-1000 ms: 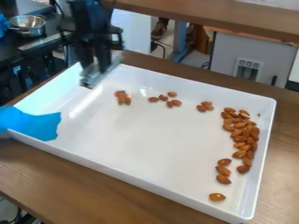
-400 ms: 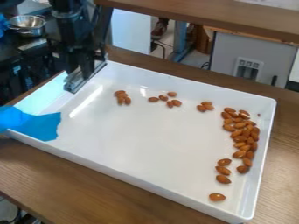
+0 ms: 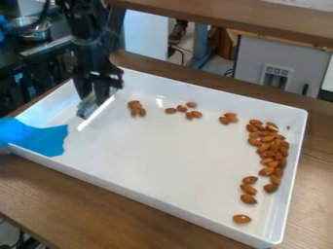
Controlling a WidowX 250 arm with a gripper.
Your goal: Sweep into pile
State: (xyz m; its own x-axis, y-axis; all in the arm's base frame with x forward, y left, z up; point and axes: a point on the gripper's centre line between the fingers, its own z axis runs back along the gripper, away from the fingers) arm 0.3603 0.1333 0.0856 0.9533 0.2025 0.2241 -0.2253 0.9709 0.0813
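Under everything is the wooden table [image 3: 39, 187], and on it the white tray [image 3: 149, 151], its raised walls useful as stops for my sweep. A blue sheet [image 3: 39, 138] lies over its left corner; I should steer clear so it doesn't snag me. My gripper [image 3: 93, 99] hangs over the tray's far left part, closed around a thick, slotted grey bar [image 3: 86, 111]. I can't tell whether the bar's edge touches the floor.

The main heap of almonds [image 3: 267, 146] runs along the right wall, and it makes the best target. I judge the step in hand to be setting up a stroke from the left. The bar wants its broad face square to the travel and its edge level and light on the floor: too high and it rides over nuts, too hard and it chatters or twists in my grip.

The small cluster [image 3: 137, 108] nearest me comes first; I should start behind it, then go slowly through the middle group [image 3: 181, 108] and the little group [image 3: 229, 116] beyond, since almonds roll off the bar's ends. The lone almond [image 3: 242, 219] near the front corner probably needs its own stroke.
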